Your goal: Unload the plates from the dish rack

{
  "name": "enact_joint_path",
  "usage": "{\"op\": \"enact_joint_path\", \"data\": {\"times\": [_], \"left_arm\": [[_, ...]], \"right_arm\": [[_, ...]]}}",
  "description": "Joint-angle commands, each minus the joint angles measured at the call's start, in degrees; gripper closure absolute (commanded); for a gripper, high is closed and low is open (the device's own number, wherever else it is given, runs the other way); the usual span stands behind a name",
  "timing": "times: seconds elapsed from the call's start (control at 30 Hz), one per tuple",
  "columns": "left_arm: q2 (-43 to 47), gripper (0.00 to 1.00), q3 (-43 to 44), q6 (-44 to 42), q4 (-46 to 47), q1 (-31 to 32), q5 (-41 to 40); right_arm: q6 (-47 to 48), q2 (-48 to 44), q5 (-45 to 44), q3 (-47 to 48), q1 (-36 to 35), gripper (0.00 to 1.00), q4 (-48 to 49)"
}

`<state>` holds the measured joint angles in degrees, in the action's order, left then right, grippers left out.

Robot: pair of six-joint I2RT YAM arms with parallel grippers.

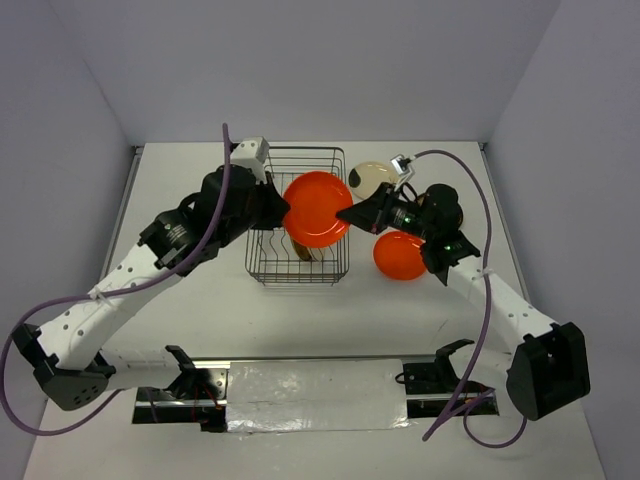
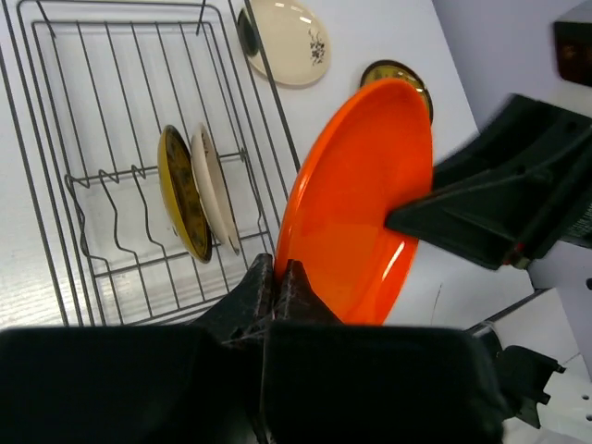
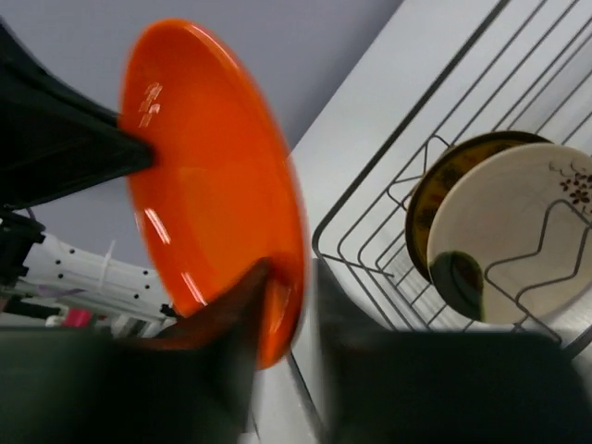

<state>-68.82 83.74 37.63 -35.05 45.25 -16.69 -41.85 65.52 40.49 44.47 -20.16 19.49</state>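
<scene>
A bright orange plate (image 1: 318, 208) hangs tilted in the air over the right side of the wire dish rack (image 1: 262, 262). My left gripper (image 1: 283, 212) is shut on its left rim; in the left wrist view the fingers (image 2: 275, 277) pinch the plate (image 2: 356, 199) tight. My right gripper (image 1: 347, 214) straddles the opposite rim (image 3: 213, 185), one finger (image 3: 236, 305) against the face and a thin gap beside the other, blurred. A brown-and-yellow plate (image 2: 180, 190) and a cream plate (image 2: 215, 185) stand upright in the rack.
On the table right of the rack lie a cream plate (image 1: 372, 178), a dark brown plate (image 1: 440, 205) partly under my right arm, and another orange plate (image 1: 400, 255). Walls close in the back and both sides.
</scene>
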Motion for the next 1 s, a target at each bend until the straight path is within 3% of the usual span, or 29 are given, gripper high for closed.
{"op": "enact_joint_path", "data": {"times": [0.0, 0.1, 0.13, 0.17, 0.2, 0.27, 0.43, 0.67, 0.73, 0.8, 0.83, 0.9, 0.97], "left_arm": [[-2.62, 0.9, 0.19, 0.08, 8.77, -0.69, 8.43], [-7.27, 0.07, 4.13, 0.86, 1.67, -0.78, -0.51], [-8.34, 0.0, 5.1, 1.3, -0.53, -0.87, -4.11], [-9.4, 0.01, 6.5, 1.4, -3.42, -0.96, -9.8], [-11.23, 0.01, 6.78, 0.79, -4.23, -0.96, -11.86], [-13.17, 0.01, 8.01, 0.43, -6.16, -1.04, -14.5], [-19.59, 0.02, 9.86, -0.27, -8.1, -0.96, -17.5], [-26.63, 0.07, 11.97, 0.43, -10.04, -0.96, -18.91], [-27.33, 0.08, 11.97, 0.34, -10.13, -0.96, -19.26], [-28.74, 0.09, 12.14, 0.26, -10.3, -0.87, -19.7], [-29.18, 0.1, 12.67, 0.25, -10.91, -0.96, -20.13], [-30.67, 0.12, 13.37, 0.69, -11.88, -0.96, -20.84], [-31.81, 0.14, 13.99, 0.87, -12.5, -0.96, -21.63]], "right_arm": [[-1.4, -2.31, 1.36, 0.09, -0.14, 1.0, 5.49], [0.97, -6.53, -7.5, -0.26, 2.66, 1.0, -6.17], [1.32, -7.5, -11.97, 0.44, 3.63, 1.0, -11.52], [1.85, -8.99, -16.71, 0.62, 6.34, 1.0, -22.45], [1.94, -9.79, -24.16, 0.18, 8.37, 1.0, -26.39], [2.64, -12.69, -27.91, -4.11, 12.41, 1.0, -30.47], [9.04, -10.78, -21.53, -12.29, 28.85, 0.97, -29.42], [14.07, -0.48, -19.65, -12.3, 31.5, 0.99, -28.45], [14.77, 0.49, -20.8, -12.56, 31.5, 0.94, -28.71], [15.3, 0.58, -22.46, -12.56, 31.41, 0.53, -29.59], [15.48, -0.12, -23.43, -12.56, 31.41, 0.38, -30.81], [16.18, -2.13, -26.24, -12.3, 31.15, 0.25, -32.22], [16.79, -3.55, -30.09, -10.91, 30.1, 0.0, -34.77]]}}
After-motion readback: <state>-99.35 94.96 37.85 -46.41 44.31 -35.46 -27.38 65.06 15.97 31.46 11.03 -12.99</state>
